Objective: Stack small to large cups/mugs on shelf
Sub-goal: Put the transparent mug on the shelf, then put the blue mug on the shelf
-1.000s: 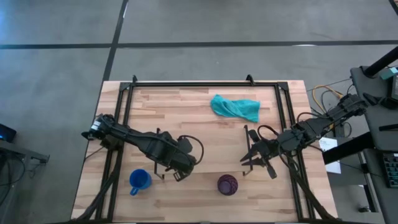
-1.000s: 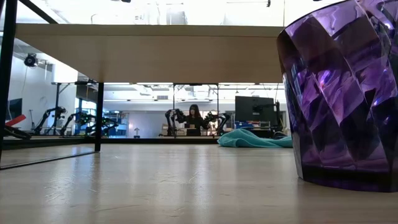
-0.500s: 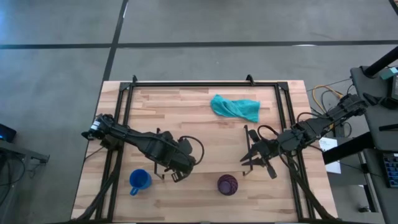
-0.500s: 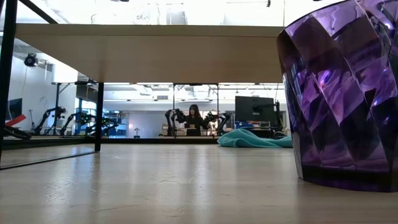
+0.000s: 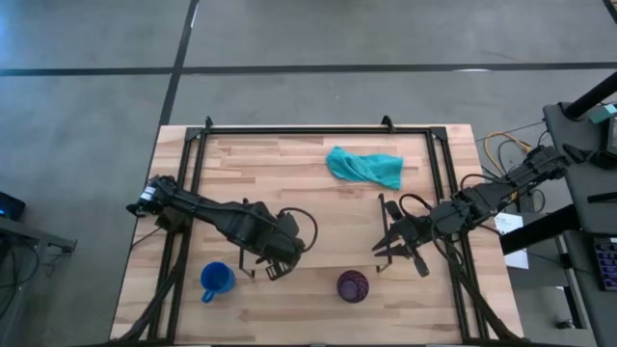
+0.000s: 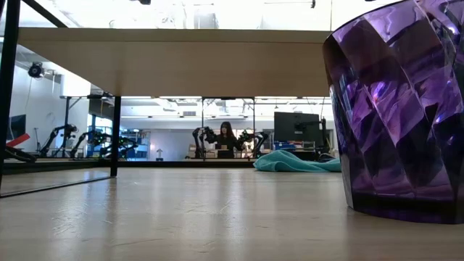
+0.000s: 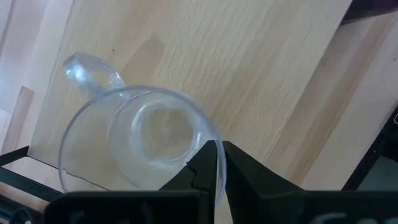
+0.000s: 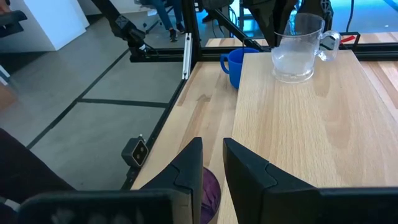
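Note:
A clear glass cup (image 7: 143, 137) with a handle stands upright on the light wood shelf (image 8: 311, 137); it also shows in the right wrist view as the glass cup (image 8: 297, 50). My left gripper (image 7: 219, 149) is over it, shut on its rim. The blue mug (image 5: 216, 280) and the purple cup (image 5: 352, 286) stand on the tabletop along the shelf's near edge. My right gripper (image 5: 390, 249) hangs open over the shelf's right part, just beyond the purple cup (image 8: 208, 186), and touches nothing. My left gripper pinches the glass cup's rim (image 7: 202, 127) on the side away from its handle (image 7: 87, 68), one finger inside the cup and one outside. The fingers (image 7: 208, 158) come from above, pointing down. The cup stands upright with its base on the shelf.
A teal cloth (image 5: 364, 166) lies on the tabletop beyond the shelf's right part. Black frame rods (image 5: 193, 164) run along the table's left and right sides. The shelf's underside (image 6: 174, 61) spans the low view, with the purple cup (image 6: 399, 116) close to that camera. A person sits far behind the table.

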Available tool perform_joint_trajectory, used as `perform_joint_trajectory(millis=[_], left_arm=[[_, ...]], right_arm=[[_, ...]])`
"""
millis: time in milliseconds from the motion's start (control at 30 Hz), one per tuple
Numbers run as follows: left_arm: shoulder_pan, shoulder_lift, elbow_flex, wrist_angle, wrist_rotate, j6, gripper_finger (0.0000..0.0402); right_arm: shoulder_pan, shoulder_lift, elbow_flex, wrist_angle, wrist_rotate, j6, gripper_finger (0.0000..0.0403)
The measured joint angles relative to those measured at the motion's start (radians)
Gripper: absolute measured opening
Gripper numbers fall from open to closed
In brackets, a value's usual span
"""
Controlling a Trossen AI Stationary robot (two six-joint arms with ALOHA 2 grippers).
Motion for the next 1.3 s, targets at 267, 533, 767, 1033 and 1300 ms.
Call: perform_joint_trajectory(millis=[267,533,767,1033,1300], left_arm=[[0.011,0.001,0.004,0.002,0.018,-0.001,0.0063],[0.011,-0.026,0.036,0.000,0.025,-0.001,0.0073],[0.011,-0.078,0.053,-0.002,0.033,-0.047,0.0073],[-0.011,-0.150,0.057,-0.004,0.162,-0.186,0.0073],[-0.108,-0.175,0.055,-0.014,0.167,-0.291,0.0073]], right_arm=[[0.000,0.000,0.000,0.000,0.000,0.000,0.0059],[0.000,0.000,0.000,0.000,0.000,0.000,0.0059],[0.000,0.000,0.000,0.003,0.000,0.000,0.0059],[0.000,0.000,0.000,0.007,0.000,0.000,0.0059],[0.000,0.000,0.000,0.007,0.000,0.007,0.0059]])
